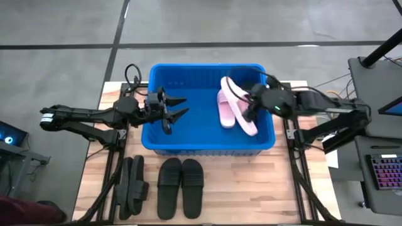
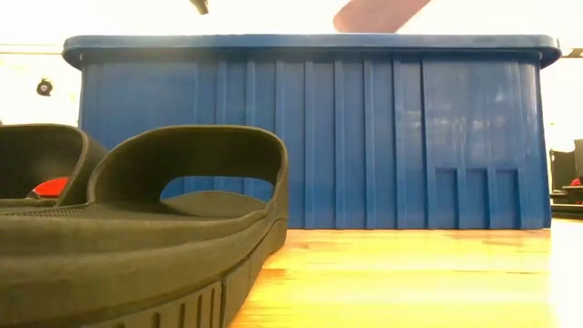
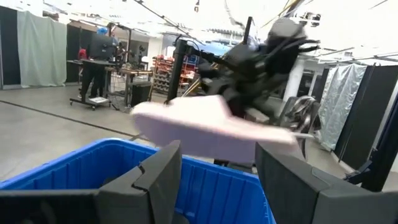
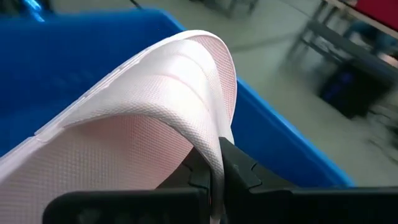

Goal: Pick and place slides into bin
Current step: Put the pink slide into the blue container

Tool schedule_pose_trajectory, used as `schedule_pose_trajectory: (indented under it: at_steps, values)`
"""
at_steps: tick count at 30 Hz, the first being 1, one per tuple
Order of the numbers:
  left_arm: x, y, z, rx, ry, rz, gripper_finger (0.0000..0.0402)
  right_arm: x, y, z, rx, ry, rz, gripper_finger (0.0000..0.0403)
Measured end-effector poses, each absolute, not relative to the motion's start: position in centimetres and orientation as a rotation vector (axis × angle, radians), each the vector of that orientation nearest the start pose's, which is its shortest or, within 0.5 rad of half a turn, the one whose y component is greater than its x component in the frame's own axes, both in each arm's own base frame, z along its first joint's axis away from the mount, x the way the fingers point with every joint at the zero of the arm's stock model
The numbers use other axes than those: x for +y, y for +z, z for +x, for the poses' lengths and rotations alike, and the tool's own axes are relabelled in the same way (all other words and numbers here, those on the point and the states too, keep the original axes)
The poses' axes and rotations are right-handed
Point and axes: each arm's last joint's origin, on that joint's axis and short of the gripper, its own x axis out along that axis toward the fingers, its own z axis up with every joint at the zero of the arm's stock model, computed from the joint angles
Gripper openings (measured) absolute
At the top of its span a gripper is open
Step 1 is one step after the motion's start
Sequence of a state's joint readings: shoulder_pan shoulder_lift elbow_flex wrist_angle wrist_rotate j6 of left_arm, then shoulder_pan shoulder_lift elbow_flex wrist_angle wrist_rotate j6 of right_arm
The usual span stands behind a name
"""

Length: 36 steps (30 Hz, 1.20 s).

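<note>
The blue bin stands at the middle of the table. My right gripper is over the bin's right part, shut on a pale pink slide. That slide also shows above the rim in the low view. A second pink slide lies in the bin beside it. My left gripper hovers open and empty over the bin's left part. One pair of black slides lies flat on the table in front of the bin. Another pair lies to its left. My right gripper pinches the pink slide's wide strap by its edge between its two fingers. It comes at the strap from the table's right side. The slide is lifted clear, above the bin's rim, with one end tilted up.
A black slide lies close to the low camera, in front of the bin's wall. Bare wooden table shows to the front right. A keyboard and desk stand beyond the table's right edge.
</note>
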<state>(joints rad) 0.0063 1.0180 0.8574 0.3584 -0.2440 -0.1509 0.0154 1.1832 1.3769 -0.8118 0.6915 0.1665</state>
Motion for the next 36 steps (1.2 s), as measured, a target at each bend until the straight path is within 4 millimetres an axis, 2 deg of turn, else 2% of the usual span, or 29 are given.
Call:
schedule_pose_trajectory:
  at_steps: [6, 11, 16, 20, 36]
  values:
    - [0.8, 36.8, 22.6, -0.218, 0.234, -0.173, 0.0190, -5.8, 37.0, 25.3, 0.742, -0.818, -0.129, 0.0009]
    - [0.8, 36.8, 22.6, -0.218, 0.234, -0.173, 0.0190, -7.6, 33.4, 28.5, 0.902, -0.851, -0.207, 0.0009]
    - [0.8, 36.8, 22.6, -0.219, 0.234, -0.173, 0.0190, -8.4, 30.0, 30.9, 1.056, -0.829, -0.320, 0.0009]
    - [0.8, 36.8, 22.6, -0.220, 0.234, -0.173, 0.0190, -8.8, 27.9, 32.2, 1.110, -0.833, -0.320, 0.0009]
    - [0.8, 36.8, 22.6, -0.218, 0.232, -0.164, 0.0190, -10.5, 21.1, 35.0, 1.293, -0.968, -0.468, 0.0009]
